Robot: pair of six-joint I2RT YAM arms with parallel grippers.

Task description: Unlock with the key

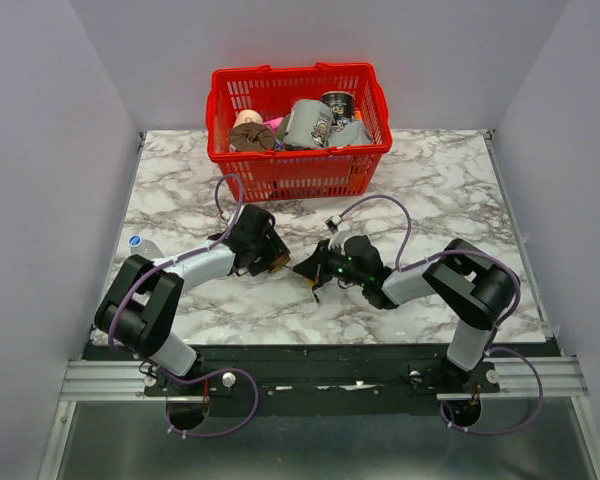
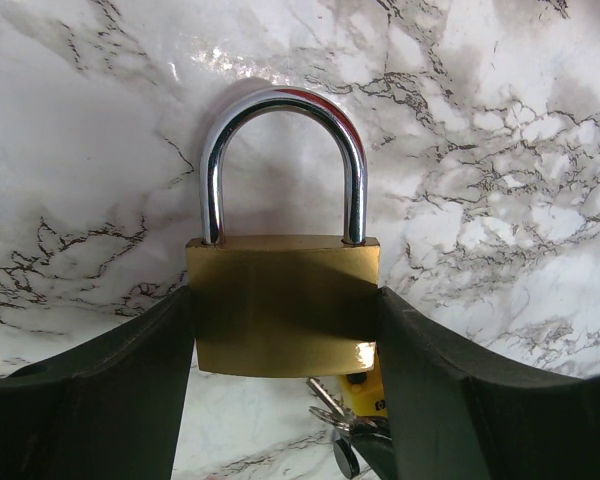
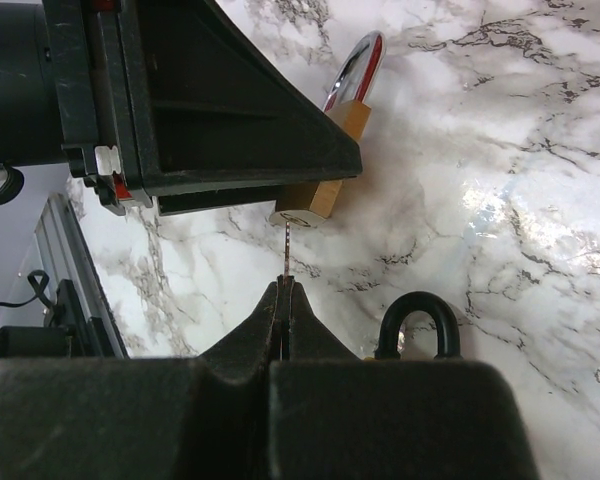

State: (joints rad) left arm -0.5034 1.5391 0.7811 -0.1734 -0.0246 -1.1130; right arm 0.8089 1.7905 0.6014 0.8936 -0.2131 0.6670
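The left hand (image 2: 285, 335) clamps the brass padlock (image 2: 280, 290) with its keyhole (image 3: 298, 213) facing the right hand (image 3: 283, 298), which pinches the key (image 3: 285, 250) edge-on, tip at the keyhole, lined up for insertion.

Slim grey metal key (image 3: 287, 250), seen edge-on, pinched between closed jaws, tip at the keyway face of brass padlock (image 3: 328, 195)

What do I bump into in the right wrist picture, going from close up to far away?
right pincer → key pinched in it → brass padlock
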